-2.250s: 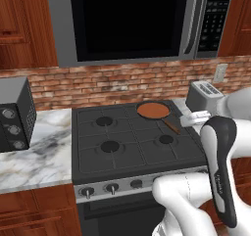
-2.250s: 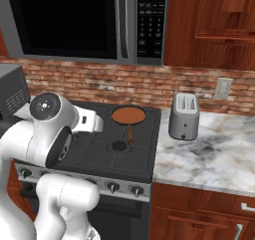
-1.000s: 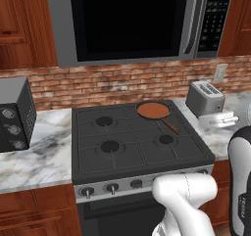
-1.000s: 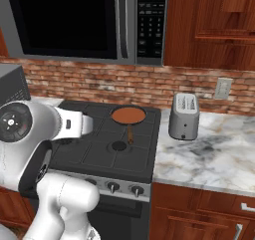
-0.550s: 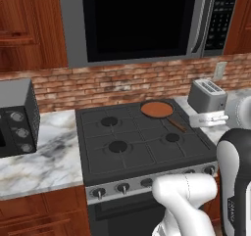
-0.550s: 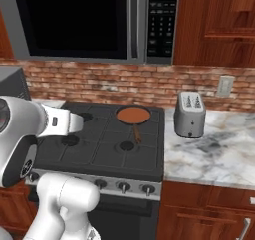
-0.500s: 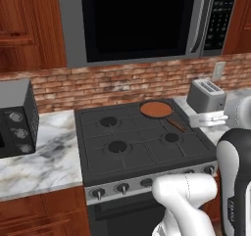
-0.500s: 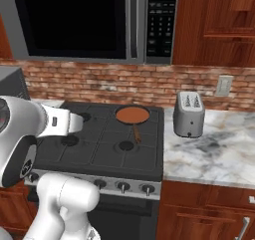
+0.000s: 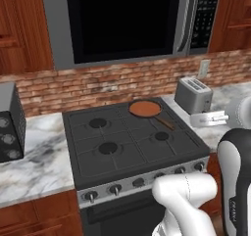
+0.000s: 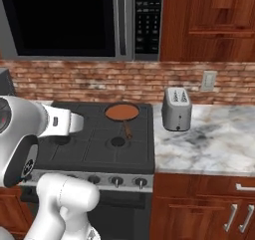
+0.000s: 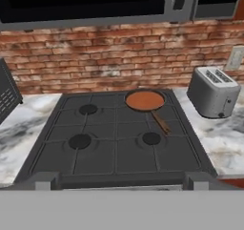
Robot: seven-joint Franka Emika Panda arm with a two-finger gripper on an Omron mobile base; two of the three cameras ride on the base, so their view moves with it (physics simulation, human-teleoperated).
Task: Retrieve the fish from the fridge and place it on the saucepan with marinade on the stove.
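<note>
- At far left we see a dark grey boxy appliance with round knobs [image 9: 9, 132], cut off by the edge of the left base view, standing on a white-veined marble counter [image 9: 34, 166].
- The dark grey four-burner gas stove [image 11: 114, 143] has matte grates and a silver front panel with a row of knobs [image 10: 115, 180].
- On its back right burner sits the shallow round saucepan [image 11: 145, 100], its smooth reddish-brown marinade [image 9: 144, 107] a flat disc, its thin brown handle [image 11: 161, 122] pointing forward.
- Right of it stands a boxy silver toaster [image 10: 177, 109], against rough red brick.
- The gripper's [image 11: 119, 181] two dark tips rise near the stove's front edge; we cannot tell how the jaws stand.
</note>
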